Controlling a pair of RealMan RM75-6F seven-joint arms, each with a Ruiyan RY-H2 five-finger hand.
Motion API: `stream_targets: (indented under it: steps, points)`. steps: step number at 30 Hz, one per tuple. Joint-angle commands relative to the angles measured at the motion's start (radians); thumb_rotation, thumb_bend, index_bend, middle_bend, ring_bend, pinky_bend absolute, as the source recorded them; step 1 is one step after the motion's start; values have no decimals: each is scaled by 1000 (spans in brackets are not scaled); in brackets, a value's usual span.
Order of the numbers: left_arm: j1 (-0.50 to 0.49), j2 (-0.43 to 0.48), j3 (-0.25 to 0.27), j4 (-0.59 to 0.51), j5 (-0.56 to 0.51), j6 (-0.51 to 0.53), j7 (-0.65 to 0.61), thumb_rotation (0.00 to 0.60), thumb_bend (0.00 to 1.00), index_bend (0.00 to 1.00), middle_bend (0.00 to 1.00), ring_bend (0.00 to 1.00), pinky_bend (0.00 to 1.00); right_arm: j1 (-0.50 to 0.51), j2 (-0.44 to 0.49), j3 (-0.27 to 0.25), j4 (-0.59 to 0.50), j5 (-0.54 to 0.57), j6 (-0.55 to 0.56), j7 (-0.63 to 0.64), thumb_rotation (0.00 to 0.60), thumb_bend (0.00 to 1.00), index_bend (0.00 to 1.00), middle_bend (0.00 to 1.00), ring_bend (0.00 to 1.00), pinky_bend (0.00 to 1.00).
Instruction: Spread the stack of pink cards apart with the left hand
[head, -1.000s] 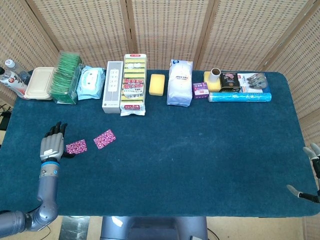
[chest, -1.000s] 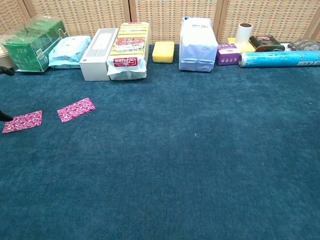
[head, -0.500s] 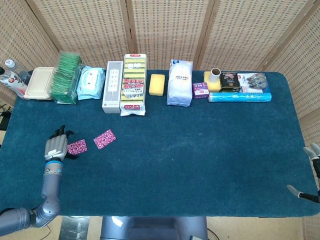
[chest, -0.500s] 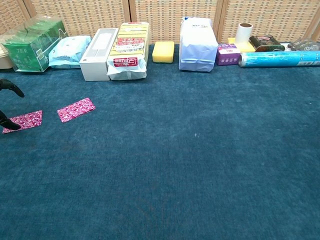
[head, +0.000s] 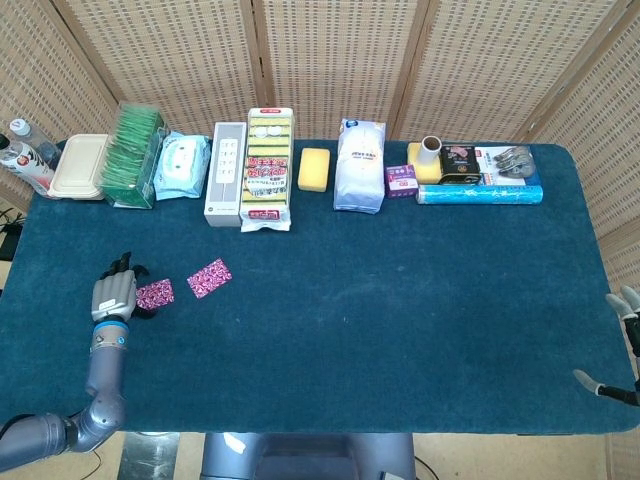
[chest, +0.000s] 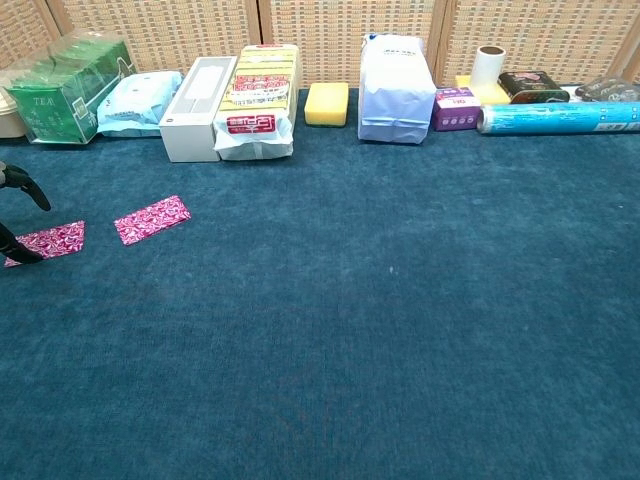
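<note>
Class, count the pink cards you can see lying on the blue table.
2. One pink card lies at the left hand, partly under its fingers; the other pink card lies apart, to its right. More may be stacked beneath the first.

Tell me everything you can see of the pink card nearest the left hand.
The pink card is a small flat rectangle, magenta with a fine pale pattern, paper-like. It lies face up on the blue cloth, long side roughly left to right, slightly skewed. Its left end sits under or against the dark fingertips of the left hand; contact looks likely but I cannot confirm pressure. A second pink card lies apart to its right, not touching.
</note>
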Motion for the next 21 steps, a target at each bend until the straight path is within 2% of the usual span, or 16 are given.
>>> stream_targets:
  steps: [1,21]
  points:
    - [2,-1,-1,4,-1,-2,0,600,163,276,0,0,134,-1,0,0,1,1,0,1,600,0,60,0,0,0]
    - [-2,-15,-14,31,-31,-35,18,600,193,280,0,0,135,2,0,-1,-3,1,-3,-3,600,0,60,0,0,0]
